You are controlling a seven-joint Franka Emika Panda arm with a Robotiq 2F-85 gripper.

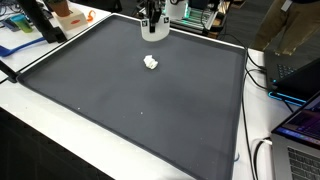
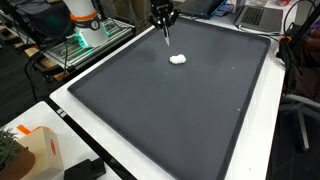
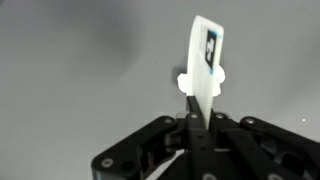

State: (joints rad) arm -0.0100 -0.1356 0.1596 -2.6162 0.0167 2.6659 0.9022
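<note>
The gripper [image 3: 197, 118] is pinched shut on a wide white scraper [image 3: 206, 60]. It grips the scraper by the middle of its top edge, so most of it sticks out past the fingertips like a blade. Dark tags sit at the two top corners, beside the fingers. Holding it by the top edge keeps the lower edge clear for reaching down while the jaws stay above the surface. In both exterior views the gripper [image 1: 153, 22] hangs near the far edge of the dark mat [image 1: 120, 105], pointing straight down. A small white lump [image 1: 151, 62] lies on the mat just in front of it, apart from the scraper and not touched by it. In the wrist view the lump [image 3: 183, 82] shows behind the scraper, partly hidden, so the lower edge lines up over it. The mat covers most of the white table [image 1: 45, 128], so the pale lump stands out plainly.
</note>
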